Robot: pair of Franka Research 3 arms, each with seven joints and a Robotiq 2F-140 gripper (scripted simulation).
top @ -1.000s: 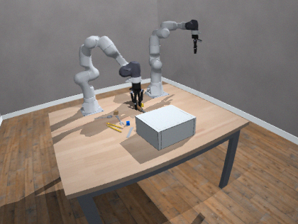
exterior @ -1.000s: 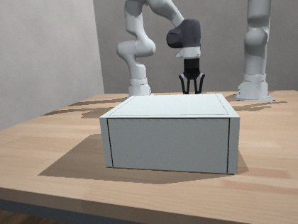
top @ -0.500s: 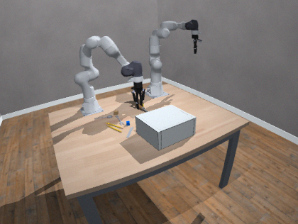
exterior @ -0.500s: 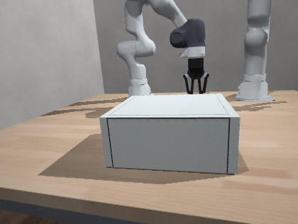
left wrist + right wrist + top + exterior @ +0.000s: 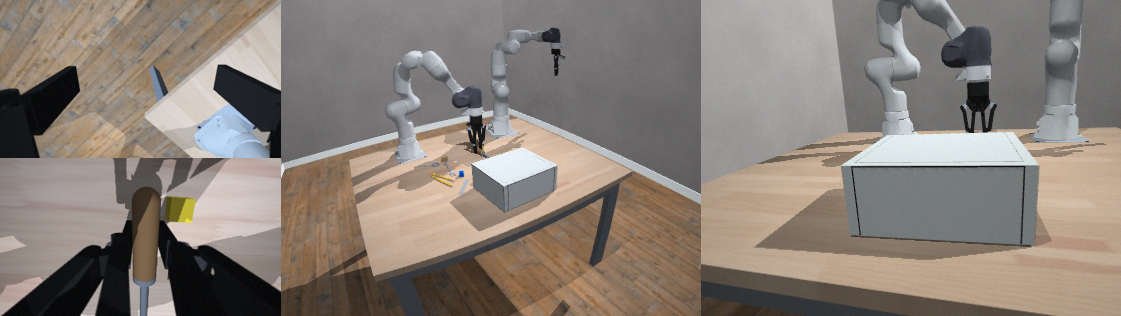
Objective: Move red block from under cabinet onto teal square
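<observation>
meanwhile, the right gripper [image 5: 477, 150] [image 5: 979, 131] [image 5: 145, 231] grips a wooden handle [image 5: 145, 233].

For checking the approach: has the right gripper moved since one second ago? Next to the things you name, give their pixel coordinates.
Yes. In the exterior view, the right gripper [image 5: 477, 150] [image 5: 978, 131] [image 5: 145, 231] has shifted slightly rightward in the picture, judged against the cabinet [image 5: 513, 167] [image 5: 938, 200].
</observation>
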